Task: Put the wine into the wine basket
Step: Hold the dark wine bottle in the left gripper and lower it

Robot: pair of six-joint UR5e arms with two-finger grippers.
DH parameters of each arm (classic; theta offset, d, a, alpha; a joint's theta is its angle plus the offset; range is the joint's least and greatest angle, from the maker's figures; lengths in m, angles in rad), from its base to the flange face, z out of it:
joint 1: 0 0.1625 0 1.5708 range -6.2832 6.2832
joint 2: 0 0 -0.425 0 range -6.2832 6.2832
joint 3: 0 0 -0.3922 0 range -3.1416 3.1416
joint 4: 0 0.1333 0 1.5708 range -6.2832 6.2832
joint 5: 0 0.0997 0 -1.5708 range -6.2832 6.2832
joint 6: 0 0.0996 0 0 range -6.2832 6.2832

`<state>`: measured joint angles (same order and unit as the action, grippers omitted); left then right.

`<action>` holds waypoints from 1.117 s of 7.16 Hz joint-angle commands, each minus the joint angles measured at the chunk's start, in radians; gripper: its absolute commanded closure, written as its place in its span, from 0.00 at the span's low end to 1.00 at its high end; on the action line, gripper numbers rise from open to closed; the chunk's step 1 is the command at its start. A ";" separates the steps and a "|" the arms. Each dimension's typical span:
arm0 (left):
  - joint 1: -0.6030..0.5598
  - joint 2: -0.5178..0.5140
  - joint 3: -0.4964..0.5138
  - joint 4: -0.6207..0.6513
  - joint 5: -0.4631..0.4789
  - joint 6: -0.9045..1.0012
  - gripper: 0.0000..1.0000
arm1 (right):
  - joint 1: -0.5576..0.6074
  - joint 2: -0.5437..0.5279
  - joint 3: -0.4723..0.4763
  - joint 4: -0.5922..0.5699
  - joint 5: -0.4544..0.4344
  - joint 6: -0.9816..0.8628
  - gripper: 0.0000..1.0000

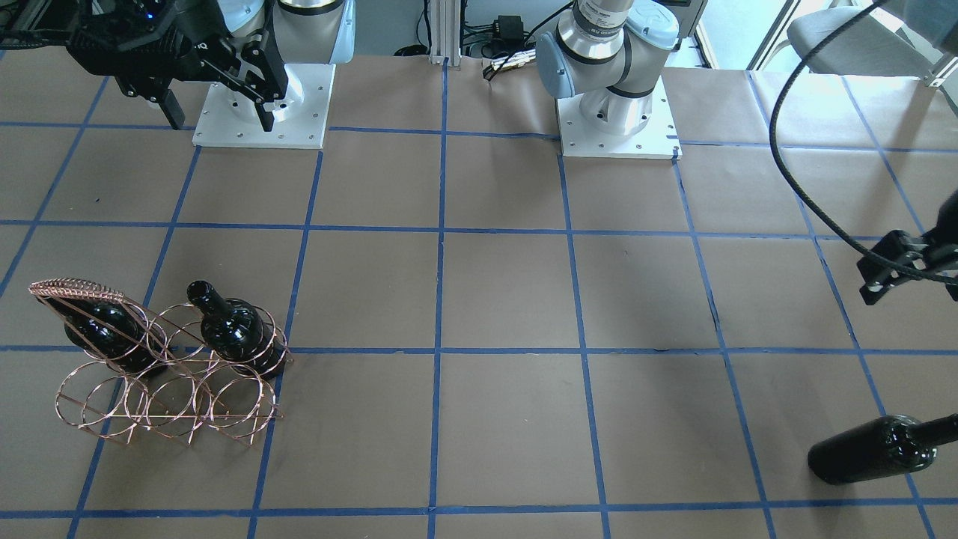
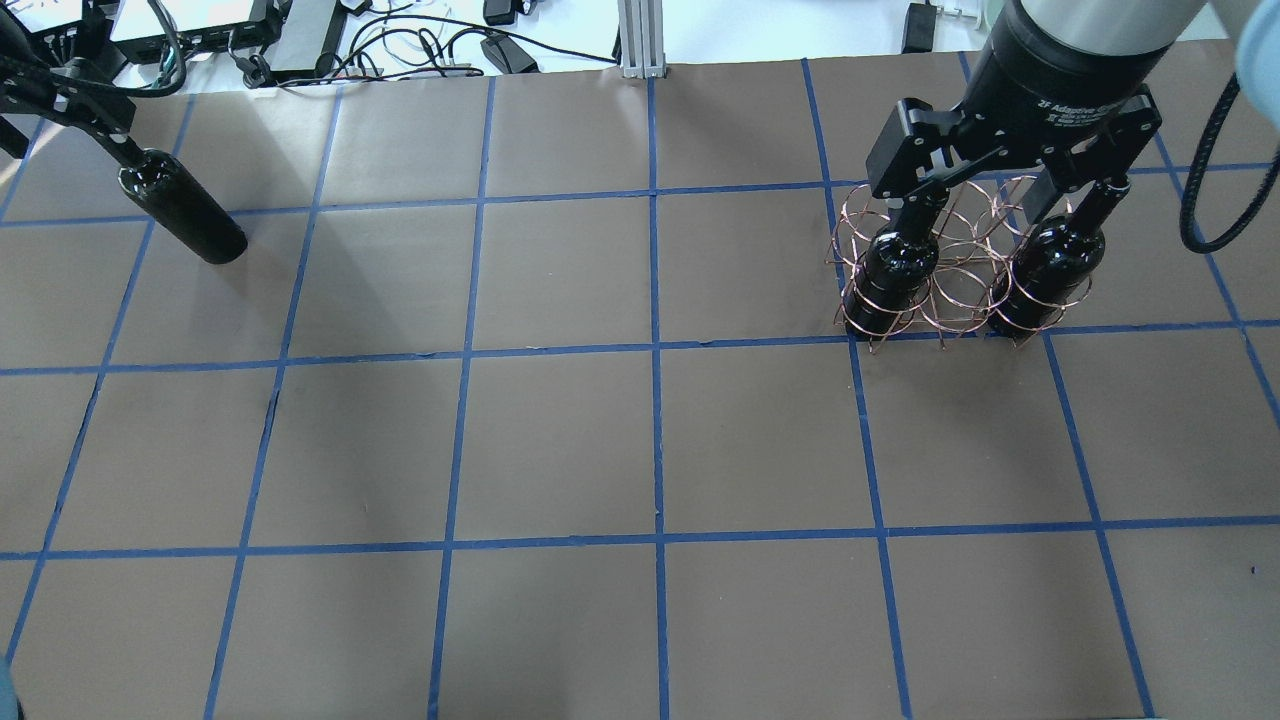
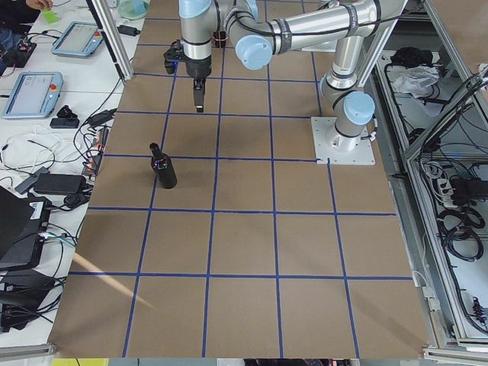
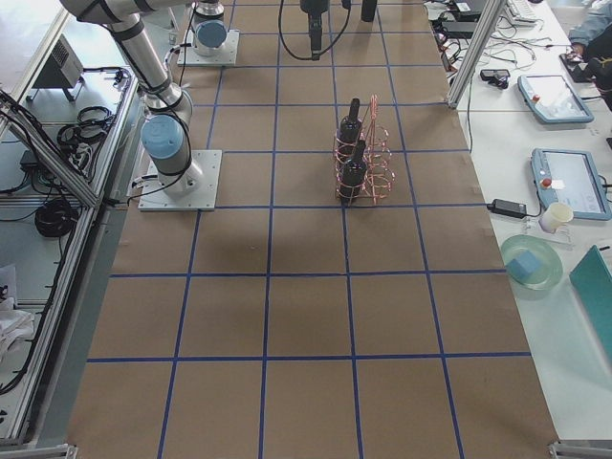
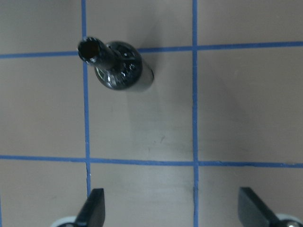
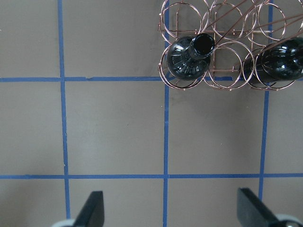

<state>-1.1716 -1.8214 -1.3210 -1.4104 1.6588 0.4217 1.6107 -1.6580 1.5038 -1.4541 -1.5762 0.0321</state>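
Wine (image 5: pixel 118 68), where is it? asks one.

Upright on the counter (image 2: pixel 560 440) at the robot's far left, neck open, well apart from the basket (image 1: pixel 172 374) at the far right, says the other.

And the left pincer (image 5: pixel 175 208)?

Spread wide and empty, hanging over the counter near the wine; in its wrist view the wine lies ahead of the fingertips, not between them.

The right pincer (image 6: pixel 175 208)?

Also wide, holding nothing, raised off the basket's robot-facing side.

So what is done?

Two thirds, I judge. One bottle (image 6: pixel 187 61) and a second bottle (image 6: pixel 279 64) stand in the end rings of the row nearer the robot, necks up. The middle ring between them is free, and so is the whole far row.

What is left?

The last wine: grasp it, carry it across the counter, lower it into a free ring. The basket lies on the right arm's side, so I guess a hand-over or a long reach will be needed; nothing shows which.

Any trouble ahead?

The glass looks slick and the wire light; an off-centre descent could nudge the basket.
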 commanded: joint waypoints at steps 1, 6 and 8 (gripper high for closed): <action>0.015 -0.114 0.115 0.046 -0.011 0.038 0.00 | 0.000 0.000 0.001 0.000 -0.001 -0.001 0.00; 0.073 -0.269 0.167 0.158 -0.076 0.091 0.00 | 0.000 0.000 0.001 0.000 -0.001 -0.003 0.00; 0.073 -0.301 0.166 0.163 -0.131 0.072 0.02 | 0.000 0.000 0.001 -0.002 -0.001 -0.003 0.00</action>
<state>-1.0983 -2.1003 -1.1559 -1.2536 1.5592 0.5036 1.6107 -1.6582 1.5048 -1.4552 -1.5770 0.0292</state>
